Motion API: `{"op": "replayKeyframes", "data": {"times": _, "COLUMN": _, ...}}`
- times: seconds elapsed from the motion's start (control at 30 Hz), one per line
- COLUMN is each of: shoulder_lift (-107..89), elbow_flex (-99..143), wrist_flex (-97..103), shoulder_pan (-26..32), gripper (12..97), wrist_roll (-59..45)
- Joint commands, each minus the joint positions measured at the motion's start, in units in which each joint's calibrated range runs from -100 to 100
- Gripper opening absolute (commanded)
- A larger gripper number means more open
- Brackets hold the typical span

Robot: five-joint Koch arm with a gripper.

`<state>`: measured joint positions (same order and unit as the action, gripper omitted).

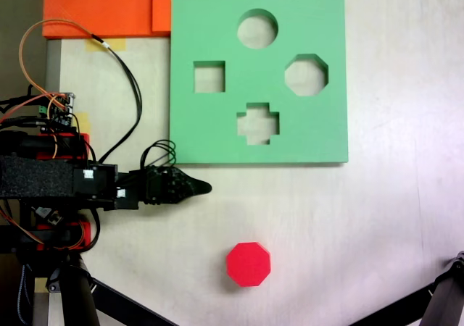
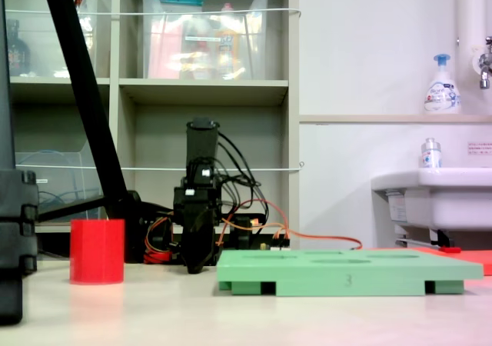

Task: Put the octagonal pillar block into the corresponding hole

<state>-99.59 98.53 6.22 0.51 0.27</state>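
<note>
Only readable writing: a "3" on the front edge of the green foam board (image 2: 350,273) in a fixed view. Soap bottle (image 2: 442,84) label is too small to read.

Octagonal pillar block (image 1: 248,264): bright red foam, eight-sided top, short straight sides. It stands upright on the white table (image 1: 377,224), well apart from the board (image 1: 217,130) and on the near side of it in a fixed view. From the side it reads as a plain red cylinder-ish stub (image 2: 97,251), left of the arm.

Octagonal hole (image 1: 306,74) sits at the board's right side, w/ round cutout (image 1: 257,28), square cutout (image 1: 209,77) and cross cutout (image 1: 258,123) around it.

Arm lies low, stretched from the left edge in a fixed view. Gripper (image 1: 197,187) points right, just off the board's lower left corner, touching nothing. Tips look drawn to one point, so it appears clenched and empty.
</note>
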Motion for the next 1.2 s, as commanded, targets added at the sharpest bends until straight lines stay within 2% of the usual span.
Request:
{"op": "replayKeyframes", "data": {"times": 0.0, "shoulder_lift": -0.41, "elbow_flex": 1.47, "wrist_flex": -4.53, "shoulder_pan": 0.00, "gripper": 49.1, "wrist_roll": -0.24}}
{"op": "replayKeyframes", "data": {"times": 0.33, "shoulder_lift": -0.41, "elbow_flex": 1.47, "wrist_flex": -4.63, "shoulder_pan": -0.10, "gripper": 48.5, "wrist_roll": 0.29}}
{"op": "replayKeyframes", "data": {"times": 0.37, "shoulder_lift": -0.41, "elbow_flex": 1.47, "wrist_flex": -4.43, "shoulder_pan": -0.83, "gripper": 48.2, "wrist_roll": 2.88}}
{"op": "replayKeyframes", "data": {"times": 0.47, "shoulder_lift": -0.41, "elbow_flex": 1.47, "wrist_flex": -3.18, "shoulder_pan": -2.00, "gripper": 48.3, "wrist_roll": 19.10}}
{"op": "replayKeyframes", "data": {"times": 0.6, "shoulder_lift": -0.41, "elbow_flex": 1.47, "wrist_flex": -6.65, "shoulder_pan": -6.06, "gripper": 42.8, "wrist_roll": 24.96}}
{"op": "replayKeyframes", "data": {"times": 0.73, "shoulder_lift": -0.41, "elbow_flex": -15.18, "wrist_flex": -27.06, "shoulder_pan": -9.18, "gripper": 38.1, "wrist_roll": 31.89}}
{"op": "replayKeyframes", "data": {"times": 0.87, "shoulder_lift": -0.41, "elbow_flex": -31.73, "wrist_flex": -51.52, "shoulder_pan": -9.52, "gripper": 34.6, "wrist_roll": 37.61}}
{"op": "replayKeyframes", "data": {"times": 0.97, "shoulder_lift": -0.41, "elbow_flex": -42.70, "wrist_flex": -66.35, "shoulder_pan": -9.43, "gripper": 28.9, "wrist_roll": 40.73}}
{"op": "replayKeyframes", "data": {"times": 1.03, "shoulder_lift": -0.41, "elbow_flex": -48.18, "wrist_flex": -73.00, "shoulder_pan": -9.13, "gripper": 28.5, "wrist_roll": 42.15}}
{"op": "replayKeyframes", "data": {"times": 1.07, "shoulder_lift": -0.41, "elbow_flex": -51.07, "wrist_flex": -75.11, "shoulder_pan": -9.18, "gripper": 24.8, "wrist_roll": 42.64}}
{"op": "replayKeyframes", "data": {"times": 1.17, "shoulder_lift": -0.41, "elbow_flex": -58.25, "wrist_flex": -82.53, "shoulder_pan": -9.28, "gripper": 24.2, "wrist_roll": 42.69}}
